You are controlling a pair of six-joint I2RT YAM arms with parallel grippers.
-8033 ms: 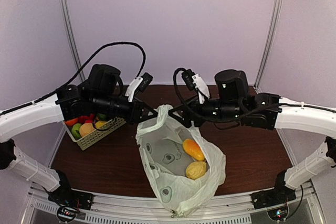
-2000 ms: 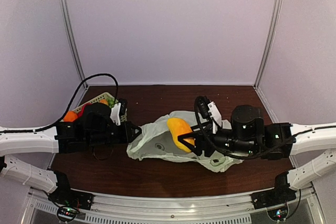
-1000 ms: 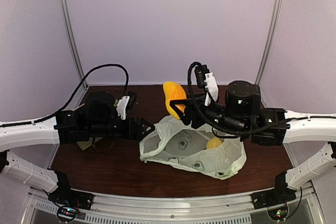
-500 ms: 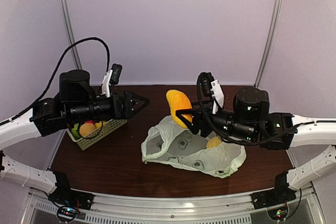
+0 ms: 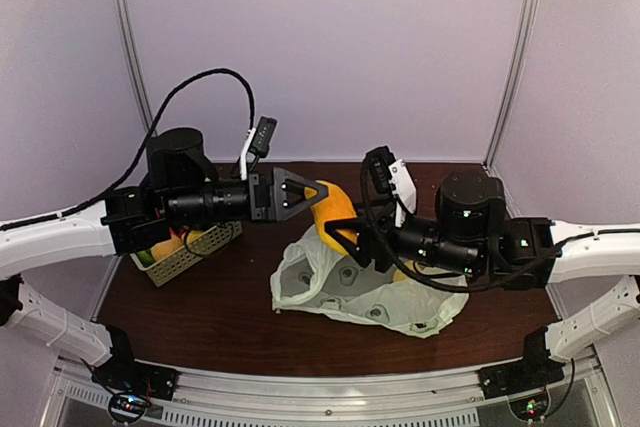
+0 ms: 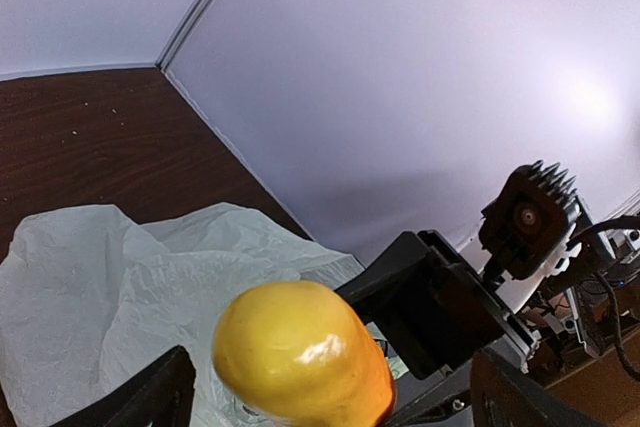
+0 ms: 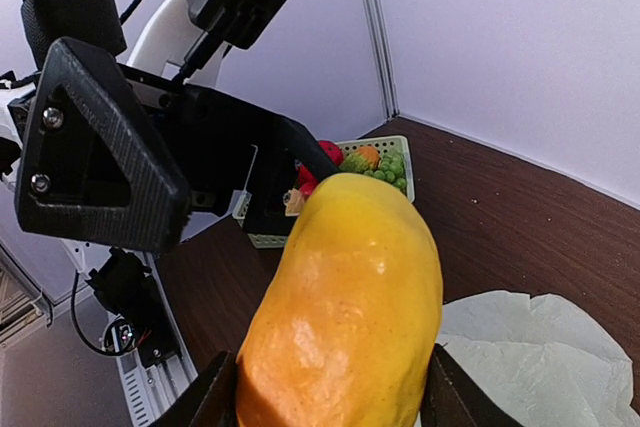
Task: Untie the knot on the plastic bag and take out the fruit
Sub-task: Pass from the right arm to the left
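Table (image 5: 230,297) hazard first: the plastic bag (image 5: 345,292) lies limp and open-mouthed on the middle of it with nothing pinning it, so a drag from either arm could slide it or fold the mouth over whatever is inside. No knot in view and the handles look loose, so I judge the untying done and the unloading in hand. At the left, well apart from the bag, sits the slotted basket (image 5: 190,252) with several pieces in it; a careless drop could bounce off its rim or the pile. Over the bag's far-left edge the right tool (image 5: 343,235) is clamped partway on the yellow-orange fruit (image 5: 333,209), holding it in the air. Opposite it the left tool (image 5: 308,191) is spread wide, fingers either side of the fruit's tip, not touching as far as the wrist view shows. It looks like a handover, and that is the main risk: the fruit is smooth and rounded, and the left tool would catch only the narrow end. If the right lets go before the left closes firmly, the fruit slips and falls onto the bag or rolls across the table. The two tools are very close, so they could also knock together. A small yellow piece (image 5: 404,273) shows in the bag by the right arm, mostly hidden; it could get squashed if that arm dips.
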